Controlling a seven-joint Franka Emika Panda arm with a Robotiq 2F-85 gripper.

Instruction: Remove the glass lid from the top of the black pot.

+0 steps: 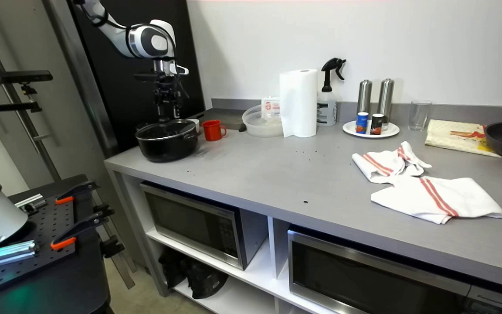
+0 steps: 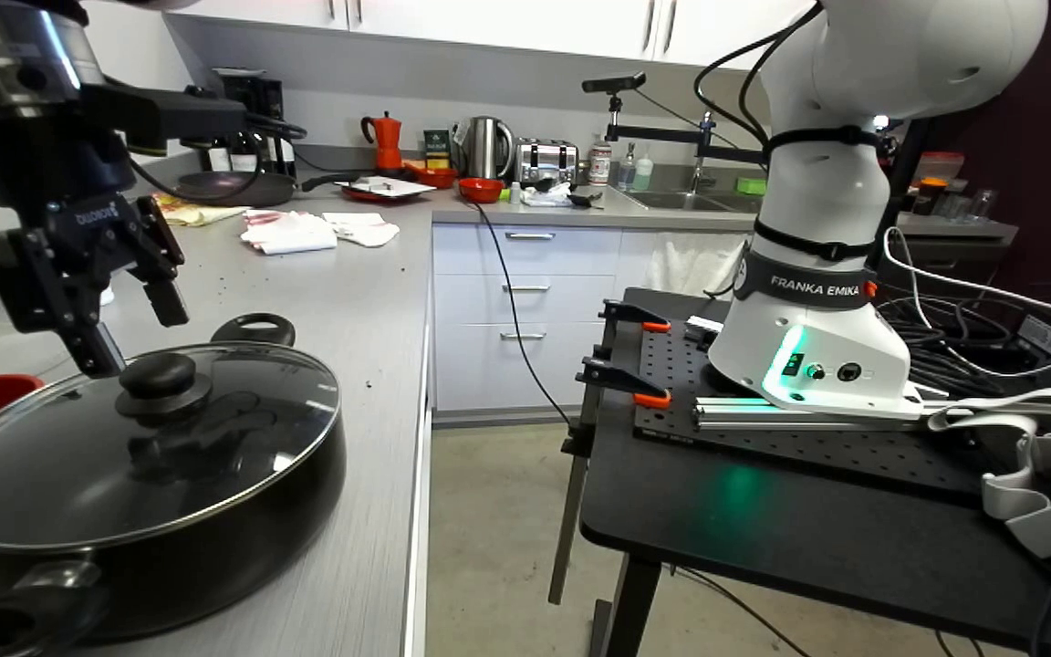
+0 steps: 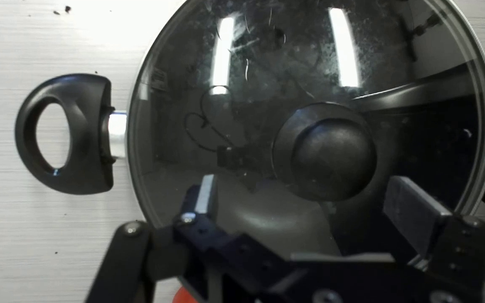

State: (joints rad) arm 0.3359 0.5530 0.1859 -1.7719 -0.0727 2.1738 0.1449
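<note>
Glass lid (image 2: 138, 447) sits level on the black pot (image 1: 168, 148), covering it, with the dark knob (image 3: 334, 159) pointing upward. Its outline is circular, so its width is alike in every direction; the long axis of the pot passes through the two side handles (image 3: 89, 134). In the wrist view this axis runs left to right: one handle shows in full at left, the opposite one is cut off at the right edge. The fingers (image 3: 413, 212) are spread wide above the lid, one toward each handle, gripping nothing; the knob shows clear of both. In both exterior views the pot stands on the desk (image 1: 268, 170), near the red mug (image 1: 212, 130).
</note>
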